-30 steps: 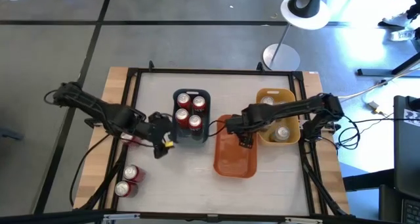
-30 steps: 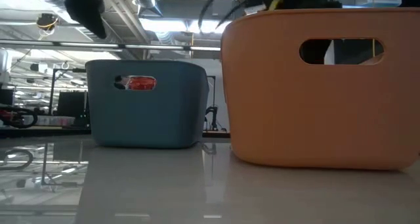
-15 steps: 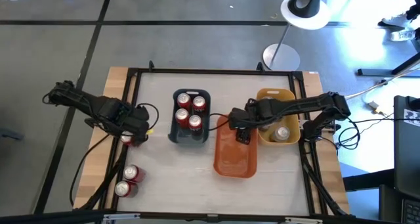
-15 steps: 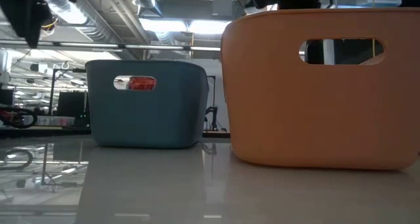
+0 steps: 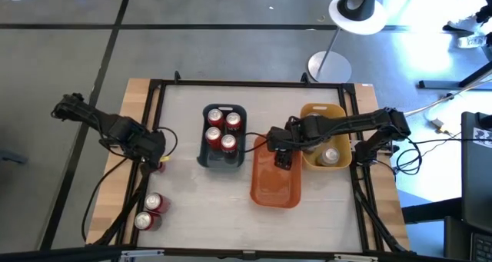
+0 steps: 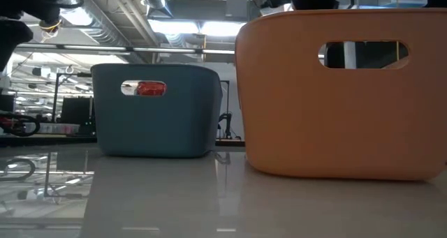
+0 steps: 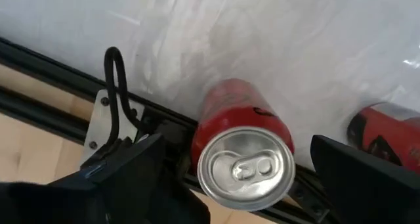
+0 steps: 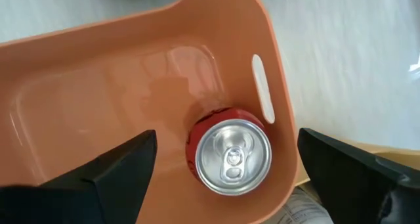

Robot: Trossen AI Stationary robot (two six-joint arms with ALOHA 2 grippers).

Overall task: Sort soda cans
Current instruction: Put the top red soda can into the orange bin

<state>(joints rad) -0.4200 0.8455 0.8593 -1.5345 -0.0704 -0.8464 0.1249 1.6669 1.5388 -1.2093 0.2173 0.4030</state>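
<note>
Left gripper (image 7: 236, 178) jaws wide around upright red can (image 7: 244, 155) at counter's left edge; right gripper (image 8: 223, 168) jaws wide over red can (image 8: 228, 152) in orange bin (image 8: 98, 92), hidden in high view.

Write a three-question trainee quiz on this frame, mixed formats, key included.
1. True or false: the orange bin holds no can.
2. How many red cans show in the blue bin from above?
3. The left gripper is: A) shut on a can, B) open over a red can at the table's left edge, C) inside the yellow bin.

Key: 1 false, a can stands under the open right gripper; 2 four; 3 B.
</note>
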